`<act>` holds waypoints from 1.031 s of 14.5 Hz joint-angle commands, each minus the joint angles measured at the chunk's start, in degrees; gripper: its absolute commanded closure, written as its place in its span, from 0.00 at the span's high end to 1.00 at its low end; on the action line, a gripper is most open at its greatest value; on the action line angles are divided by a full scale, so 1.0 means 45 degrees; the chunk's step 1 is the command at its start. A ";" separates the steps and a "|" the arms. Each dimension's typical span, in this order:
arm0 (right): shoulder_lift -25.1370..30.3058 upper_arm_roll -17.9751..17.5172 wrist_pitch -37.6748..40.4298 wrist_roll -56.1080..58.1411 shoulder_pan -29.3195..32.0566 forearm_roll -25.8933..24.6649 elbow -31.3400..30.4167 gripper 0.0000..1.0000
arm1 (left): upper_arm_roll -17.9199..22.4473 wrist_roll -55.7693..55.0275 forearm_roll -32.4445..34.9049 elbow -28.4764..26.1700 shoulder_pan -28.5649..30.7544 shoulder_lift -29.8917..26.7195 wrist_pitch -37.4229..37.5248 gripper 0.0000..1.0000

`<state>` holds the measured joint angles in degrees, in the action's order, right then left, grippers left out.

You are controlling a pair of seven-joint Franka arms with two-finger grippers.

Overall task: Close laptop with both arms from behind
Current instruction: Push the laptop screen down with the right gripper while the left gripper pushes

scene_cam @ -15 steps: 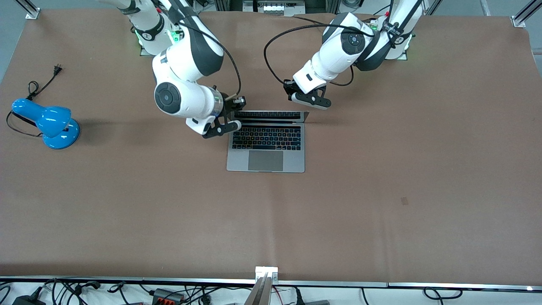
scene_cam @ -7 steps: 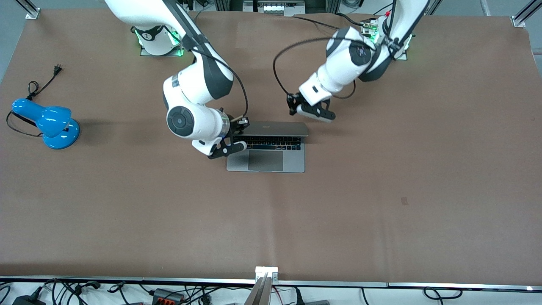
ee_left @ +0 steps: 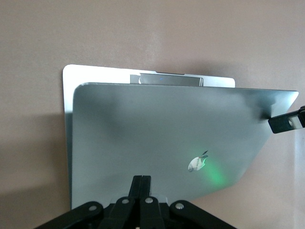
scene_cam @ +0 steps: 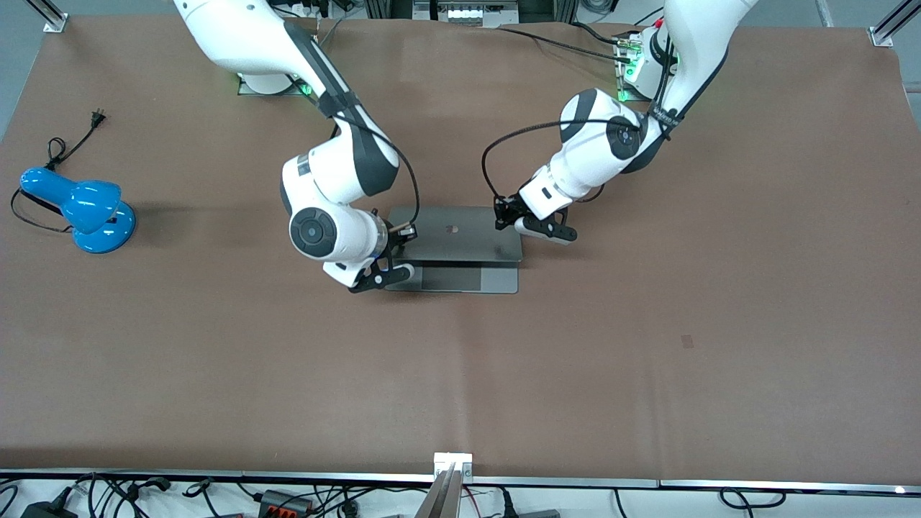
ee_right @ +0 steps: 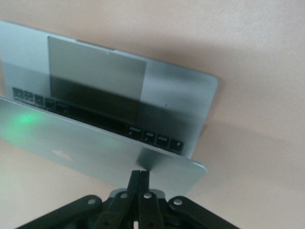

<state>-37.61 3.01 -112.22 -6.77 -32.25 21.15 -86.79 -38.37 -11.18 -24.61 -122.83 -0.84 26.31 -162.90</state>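
Since the earlier frames your laptop [scene_cam: 455, 248] lid has come well down: the keyboard that showed fully is now nearly covered in the front view, with only the trackpad strip of the base showing at the edge nearest the front camera. Both grippers have advanced with the lid.

Laptop position: mid-table, between the two arms, lid tilted low over the base and not yet flat. The right wrist view shows a gap with one row of keys visible under the lid [ee_right: 95, 148]. The left wrist view shows the lid's back with its logo [ee_left: 198, 162].

Your right gripper [scene_cam: 396, 252] is at the lid's corner toward the right arm's end of the laptop. Fingers [ee_right: 139, 183] are pressed together, tips against the lid's back, holding nothing.

Your left gripper [scene_cam: 514, 219] is at the lid's corner toward the left arm's end. Fingers [ee_left: 141, 188] are likewise together, tips on the lid's back, holding nothing.

A blue lamp [scene_cam: 79, 208] stands well apart from the laptop, toward the right arm's end.
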 commanded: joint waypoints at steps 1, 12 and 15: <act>-0.0743 0.0189 0.0016 -0.0116 0.0038 -0.0209 0.0849 0.00 | 0.0361 0.0589 0.0352 0.0984 -0.0146 0.1024 -0.0166 0.01; -0.1974 0.0209 -0.1624 -0.0097 0.0019 -0.0228 0.0908 0.00 | 0.1531 0.0785 0.1270 0.3055 -0.0886 0.3585 -0.0166 0.01; -0.2111 0.0209 -0.1741 -0.0097 0.0019 -0.0228 0.0908 0.00 | 0.2157 0.0785 0.1251 0.3174 -0.1532 0.3762 -0.0166 0.01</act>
<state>-45.80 4.10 -119.53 -6.77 -32.24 21.13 -84.28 -30.74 -8.48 -19.70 -110.41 -5.43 41.95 -163.25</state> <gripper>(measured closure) 0.991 0.987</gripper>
